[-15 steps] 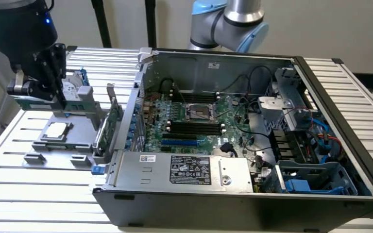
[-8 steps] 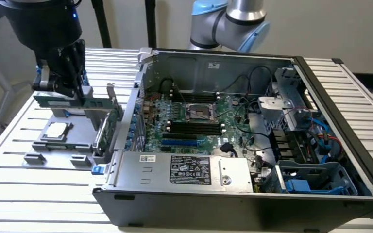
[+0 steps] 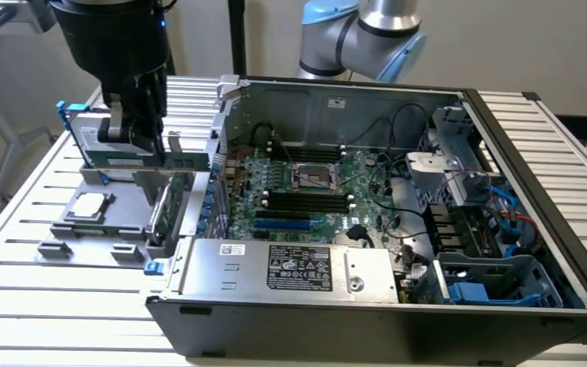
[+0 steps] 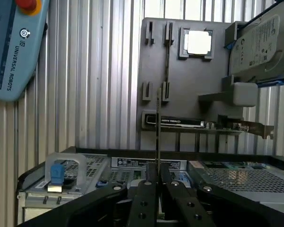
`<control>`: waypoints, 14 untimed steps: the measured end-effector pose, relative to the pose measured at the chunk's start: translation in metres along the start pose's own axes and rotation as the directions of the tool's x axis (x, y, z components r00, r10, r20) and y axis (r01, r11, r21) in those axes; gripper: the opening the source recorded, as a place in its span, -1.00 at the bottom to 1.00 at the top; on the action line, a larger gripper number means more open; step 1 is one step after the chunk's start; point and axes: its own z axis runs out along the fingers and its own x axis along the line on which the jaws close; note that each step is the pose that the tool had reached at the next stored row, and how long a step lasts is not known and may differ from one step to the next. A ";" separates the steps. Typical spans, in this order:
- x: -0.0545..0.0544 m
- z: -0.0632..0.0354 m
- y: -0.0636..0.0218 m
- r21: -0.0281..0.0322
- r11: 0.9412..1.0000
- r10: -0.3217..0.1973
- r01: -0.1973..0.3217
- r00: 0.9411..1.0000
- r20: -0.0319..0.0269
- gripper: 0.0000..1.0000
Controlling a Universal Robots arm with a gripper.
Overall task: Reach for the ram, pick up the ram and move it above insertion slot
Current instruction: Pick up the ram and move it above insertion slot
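Item: the ram (image 4: pixel 158 127). Thin flat stick seen edge-on in the wrist view, a dark narrow line rising from between the gripper's fingers. Its faces and chips are not visible from this angle. In the exterior view its green board shows as an upright strip (image 3: pixel 176 200) below the arm's black tool, over the gap between the grey holder tray and the computer case.

Holder: gripper (image 4: pixel 157 187), black fingers (image 4: pixel 144 198) closed on the lower end of the ram.

Grey holder tray (image 4: pixel 189 75), on the slatted bench (image 3: pixel 28 229) near the bench's edge at the exterior view's left, beside the case. Carries a CPU (image 4: pixel 199 41) with a silver lid, a silver hard drive (image 4: pixel 260 40) with blue rails and a printed label too small to read, and a green expansion card (image 4: pixel 199 123) standing on edge.

Computer case (image 3: pixel 375 229), open, on the middle of the bench. Green motherboard (image 3: pixel 314 191) with black slots inside; power supply (image 3: pixel 293 267) at the case's near edge, white and black labels unreadable.

Teach pendant (image 4: pixel 14 47), blue, in the wrist view; lettering reads "UNIVERSAL ROBOTS".
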 end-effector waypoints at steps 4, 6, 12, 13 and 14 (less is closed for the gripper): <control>0.000 -0.0011 -0.0170 0.000 1.000 -0.005 0.005 1.000 0.003 -0.73; 0.001 -0.0015 -0.0253 0.000 1.000 -0.008 0.008 1.000 0.004 -0.73; 0.001 -0.0028 -0.0515 0.000 1.000 -0.016 0.016 1.000 0.007 -0.73; 0.001 -0.0030 -0.0557 0.000 1.000 -0.017 0.017 1.000 0.007 -0.73; 0.001 -0.0031 -0.0601 0.000 1.000 -0.018 0.018 1.000 0.008 -0.73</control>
